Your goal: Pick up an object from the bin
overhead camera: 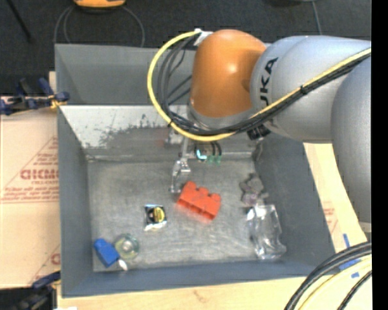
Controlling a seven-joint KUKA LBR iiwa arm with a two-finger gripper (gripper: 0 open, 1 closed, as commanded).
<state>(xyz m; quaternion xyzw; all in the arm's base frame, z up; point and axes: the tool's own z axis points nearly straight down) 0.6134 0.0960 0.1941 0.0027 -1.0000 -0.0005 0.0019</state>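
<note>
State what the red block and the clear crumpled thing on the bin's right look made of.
Red block: likely hard moulded plastic, with even matte colour and a studded edge. Clear crumpled thing: probably thin glossy plastic film; it is see-through, creased and glinting.

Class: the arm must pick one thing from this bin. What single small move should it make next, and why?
Probably ease the gripper a little toward the view's lower right and down onto the red-orange block. That block lies nearest the gripper, near the middle of the bin, apart from the other things, so it looks the easiest pick.
</note>
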